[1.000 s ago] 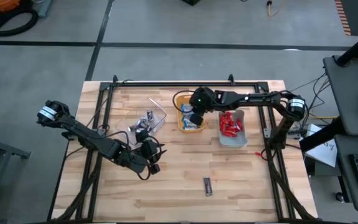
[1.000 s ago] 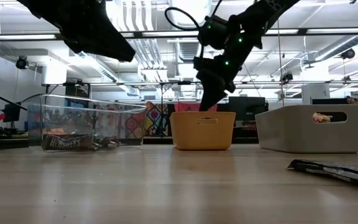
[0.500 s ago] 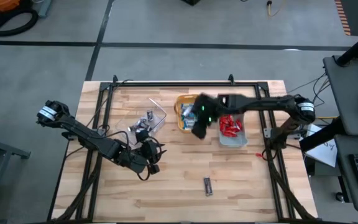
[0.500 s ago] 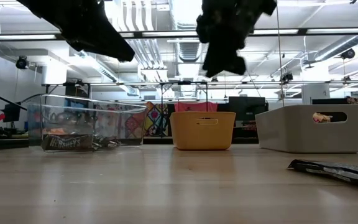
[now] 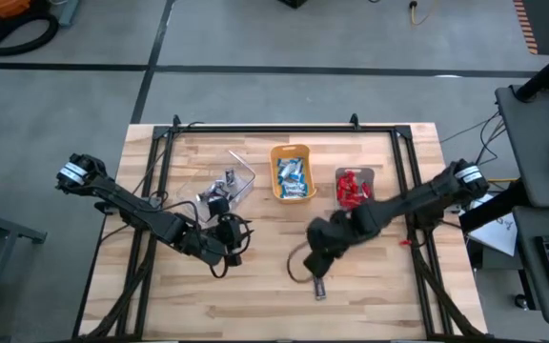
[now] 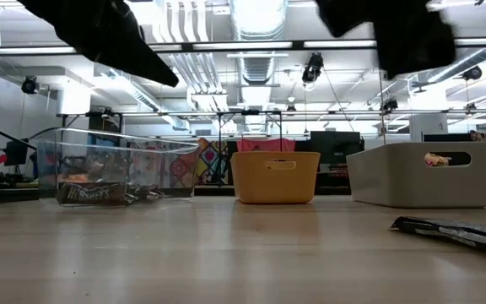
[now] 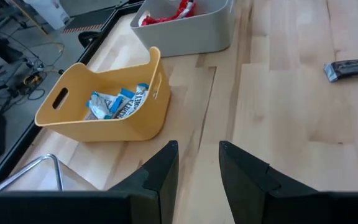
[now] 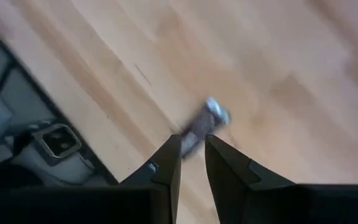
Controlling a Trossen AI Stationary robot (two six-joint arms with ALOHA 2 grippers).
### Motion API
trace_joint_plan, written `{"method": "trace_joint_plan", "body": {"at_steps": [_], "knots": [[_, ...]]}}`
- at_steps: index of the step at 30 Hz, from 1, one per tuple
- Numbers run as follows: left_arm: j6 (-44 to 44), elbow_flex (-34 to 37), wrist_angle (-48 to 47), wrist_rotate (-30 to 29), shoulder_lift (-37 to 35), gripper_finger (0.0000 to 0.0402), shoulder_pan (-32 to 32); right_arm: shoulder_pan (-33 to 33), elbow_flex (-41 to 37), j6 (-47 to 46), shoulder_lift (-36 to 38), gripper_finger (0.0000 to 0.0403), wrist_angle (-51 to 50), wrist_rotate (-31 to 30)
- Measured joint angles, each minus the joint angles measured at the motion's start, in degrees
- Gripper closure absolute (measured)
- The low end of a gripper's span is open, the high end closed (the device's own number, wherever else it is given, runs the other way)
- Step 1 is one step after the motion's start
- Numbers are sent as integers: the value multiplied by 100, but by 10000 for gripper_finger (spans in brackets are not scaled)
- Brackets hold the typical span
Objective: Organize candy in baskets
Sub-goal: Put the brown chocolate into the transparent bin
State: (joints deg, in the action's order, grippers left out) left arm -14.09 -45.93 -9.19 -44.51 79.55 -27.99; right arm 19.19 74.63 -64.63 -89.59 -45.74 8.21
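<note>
A single dark silver-grey candy bar lies flat on the wooden table near its near edge; it also shows in the low view and the right wrist view. My right gripper hovers just above it, fingers slightly open, touching nothing. Three baskets stand in a row farther back. The clear one holds dark bars, the orange one blue-and-white bars, and the grey one red bars. My left gripper waits open near the clear basket.
A black metal frame runs along the table's far edge and down both sides; one of its brackets shows by the table edge. A dark cable loop hangs beside my right gripper. Bare wood lies between the baskets and the near edge.
My right gripper has swung from over the orange basket toward the table's near edge, passing the grey basket. It now stands above the lone dark candy bar. The candy and baskets have stayed in place.
</note>
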Motion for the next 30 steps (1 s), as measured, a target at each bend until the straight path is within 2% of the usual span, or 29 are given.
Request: {"method": "trace_joint_plan", "body": {"at_steps": [7, 16, 24, 30], "knots": [[33, 0, -10, 0, -4, 302, 1, 729, 0, -1496, -575, 346, -303, -126], [115, 0, -93, 2, -4, 302, 2, 934, 4, -1804, -1236, 344, -124, -147], [422, 0, -115, -2, -2, 302, 4, 932, 7, -1784, -1635, 280, 406, -169], [526, 0, -111, -7, 1, 302, 13, 932, 11, -1981, -1643, 240, 815, -398]]}}
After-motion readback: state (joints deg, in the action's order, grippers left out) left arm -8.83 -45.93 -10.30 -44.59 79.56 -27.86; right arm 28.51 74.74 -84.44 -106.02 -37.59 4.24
